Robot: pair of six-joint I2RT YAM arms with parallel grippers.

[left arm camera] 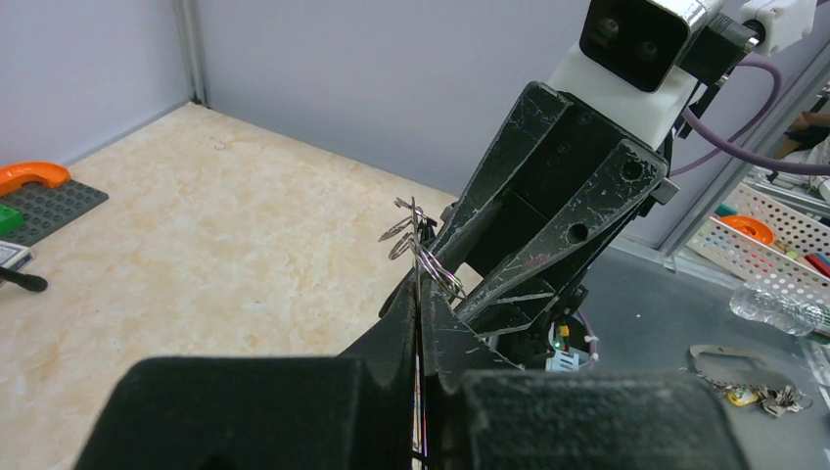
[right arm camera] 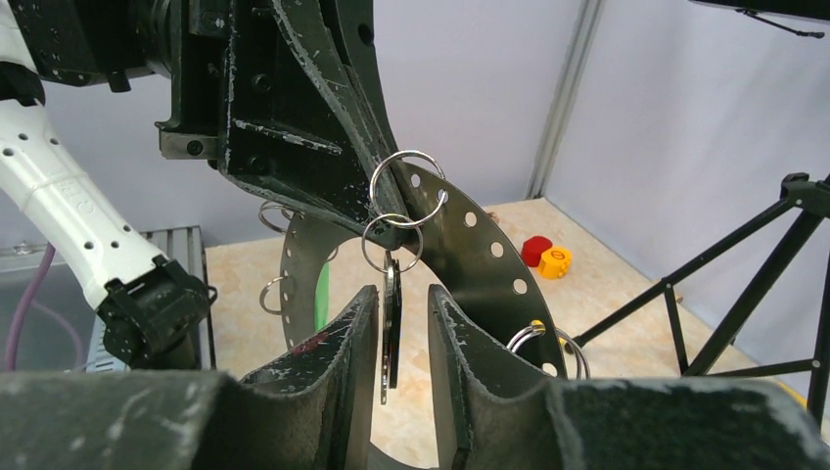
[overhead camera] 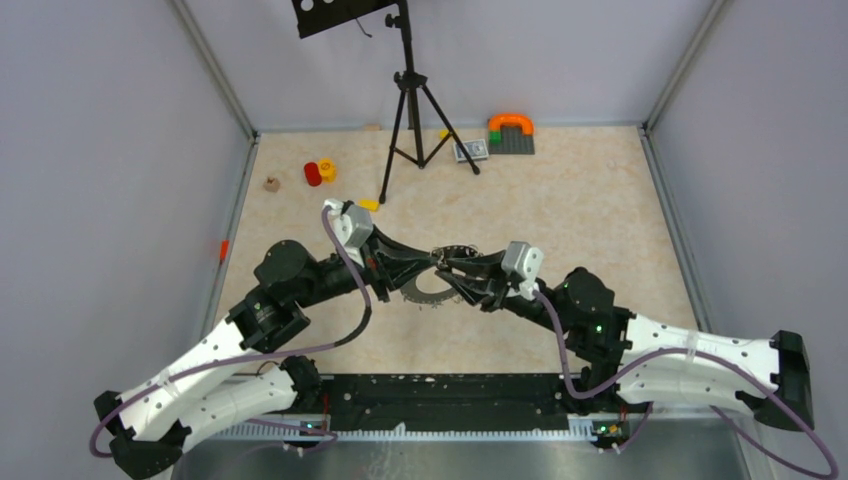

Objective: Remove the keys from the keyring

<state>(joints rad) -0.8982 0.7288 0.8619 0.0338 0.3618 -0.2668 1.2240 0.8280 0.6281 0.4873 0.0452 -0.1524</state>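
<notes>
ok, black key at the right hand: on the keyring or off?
On: black key hangs from a small loop threaded through the keyring.

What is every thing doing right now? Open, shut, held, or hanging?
Large flat grey metal keyring: clamped and held up.
Left end effector: shut on the keyring's rim.
Right end effector: open, one finger each side of the key, gaps showing.
Small black-headed key: hanging from a small wire ring on the keyring, not yet removed.
</notes>
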